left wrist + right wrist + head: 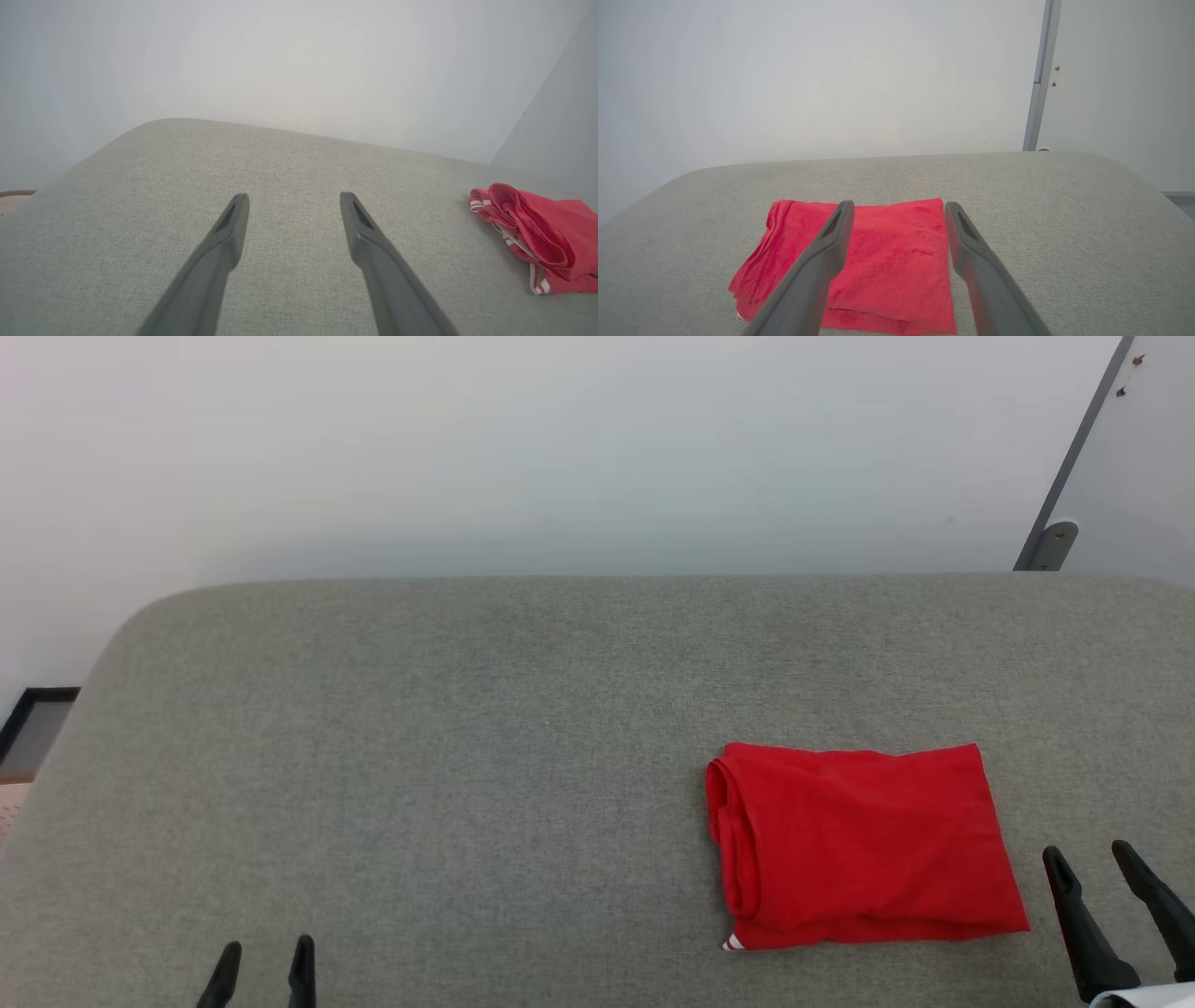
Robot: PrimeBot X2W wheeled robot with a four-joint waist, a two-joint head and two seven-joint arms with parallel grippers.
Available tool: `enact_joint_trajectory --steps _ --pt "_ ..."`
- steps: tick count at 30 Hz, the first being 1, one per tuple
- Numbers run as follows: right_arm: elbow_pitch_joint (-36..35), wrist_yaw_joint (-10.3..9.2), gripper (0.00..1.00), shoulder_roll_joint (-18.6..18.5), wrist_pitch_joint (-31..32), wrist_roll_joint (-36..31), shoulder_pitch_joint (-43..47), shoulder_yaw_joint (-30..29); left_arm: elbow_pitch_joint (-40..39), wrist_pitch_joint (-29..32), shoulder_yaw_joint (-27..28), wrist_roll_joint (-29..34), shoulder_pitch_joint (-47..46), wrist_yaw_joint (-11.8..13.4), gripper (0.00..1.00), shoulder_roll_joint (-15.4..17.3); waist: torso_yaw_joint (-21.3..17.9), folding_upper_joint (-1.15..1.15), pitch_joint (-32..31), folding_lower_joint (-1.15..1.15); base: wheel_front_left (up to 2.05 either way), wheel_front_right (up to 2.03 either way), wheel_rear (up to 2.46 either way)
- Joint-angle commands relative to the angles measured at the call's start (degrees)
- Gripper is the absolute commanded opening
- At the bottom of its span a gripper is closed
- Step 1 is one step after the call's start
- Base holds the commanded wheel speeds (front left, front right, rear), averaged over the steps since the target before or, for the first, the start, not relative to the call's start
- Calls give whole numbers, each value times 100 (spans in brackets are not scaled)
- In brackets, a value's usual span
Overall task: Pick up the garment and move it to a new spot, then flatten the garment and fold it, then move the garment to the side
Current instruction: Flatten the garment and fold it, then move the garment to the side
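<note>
The red garment [864,845] lies folded into a neat rectangle on the right part of the grey padded table [467,756], a bit of striped trim peeking out at its near left corner. From the left wrist the garment [537,235] shows its layered edge with white-and-red stripes. My right gripper [1088,854] stands open just right of the garment, touching nothing; in its own view the garment [887,261] lies beyond and below the open gripper [899,205]. My left gripper [265,949] is open at the near left over bare table, also seen as an open gripper [294,196].
A pale wall rises behind the table's far edge. A grey door frame [1069,467] stands at the back right. A dark-framed object [33,723] sits on the floor past the table's left edge.
</note>
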Motion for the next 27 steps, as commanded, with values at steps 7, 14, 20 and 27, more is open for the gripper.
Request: enact_joint_trajectory --steps 7,14,20,27 --pt "-260 -9 100 129 161 -133 149 -174 -16 3 25 3 -69 -13 100 -33 -10 0 -9 0 0 0 0" --pt "-365 -9 100 217 241 -139 200 -245 -33 3 24 23 -44 -13 100 -73 -17 0 -8 0 0 0 0" --pt "-393 -9 100 244 321 -85 195 -291 -28 3 -5 17 -71 -13 100 -82 1 0 48 0 0 0 0" --pt "-255 -9 100 93 872 -32 -249 -290 -19 3 -149 21 -302 -13 100 -126 85 0 239 0 0 0 0"
